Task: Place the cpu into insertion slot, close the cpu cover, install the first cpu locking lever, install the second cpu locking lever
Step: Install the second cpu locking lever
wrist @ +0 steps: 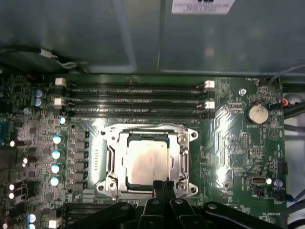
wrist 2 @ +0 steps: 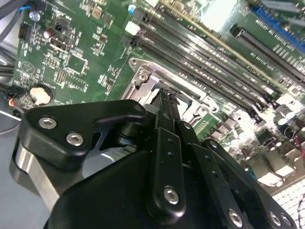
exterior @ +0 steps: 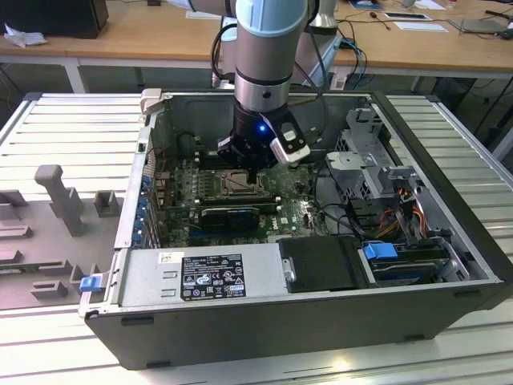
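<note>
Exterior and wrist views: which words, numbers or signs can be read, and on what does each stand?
Black label on the silver box: unreadable.
White sticker beside it: unreadable.
White label on the case wall, first wrist view: unreadable.
Circuit board marking by the coin cell: "BATTERY".
"BATTERY" can be quoted.

The cpu (wrist: 147, 162) sits in the insertion slot (wrist: 107, 160), framed by the cpu cover (wrist: 182, 160). The gripper (wrist: 162, 186) hangs at the slot's edge. Memory slots (wrist: 133, 100) run alongside the socket.
</note>
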Controlling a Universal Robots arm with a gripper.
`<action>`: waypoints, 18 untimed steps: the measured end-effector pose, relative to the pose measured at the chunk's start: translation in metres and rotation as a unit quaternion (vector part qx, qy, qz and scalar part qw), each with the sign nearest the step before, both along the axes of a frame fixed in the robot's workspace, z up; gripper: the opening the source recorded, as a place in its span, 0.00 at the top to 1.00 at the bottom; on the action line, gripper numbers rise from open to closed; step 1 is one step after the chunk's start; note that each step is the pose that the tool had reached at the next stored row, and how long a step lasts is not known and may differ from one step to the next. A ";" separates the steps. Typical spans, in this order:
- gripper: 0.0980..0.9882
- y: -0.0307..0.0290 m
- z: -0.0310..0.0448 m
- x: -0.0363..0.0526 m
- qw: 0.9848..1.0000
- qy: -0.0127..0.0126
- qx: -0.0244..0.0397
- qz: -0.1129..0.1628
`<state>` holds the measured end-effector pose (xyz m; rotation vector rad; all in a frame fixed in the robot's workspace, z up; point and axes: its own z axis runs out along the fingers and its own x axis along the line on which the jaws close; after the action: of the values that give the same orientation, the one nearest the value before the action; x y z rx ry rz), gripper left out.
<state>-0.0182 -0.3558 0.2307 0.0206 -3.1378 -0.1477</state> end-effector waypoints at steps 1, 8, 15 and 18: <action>0.99 -0.0009 0.0004 0.0000 1.000 0.000 0.000 0.000; 0.99 -0.0103 0.0041 -0.0003 1.000 0.000 0.001 0.000; 0.99 -0.0225 0.0039 -0.0063 1.000 0.000 0.017 0.005; 0.99 -0.0239 0.0024 -0.0207 0.999 0.000 0.032 0.009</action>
<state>-0.0388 -0.3797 0.2331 0.0481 -3.1307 -0.2487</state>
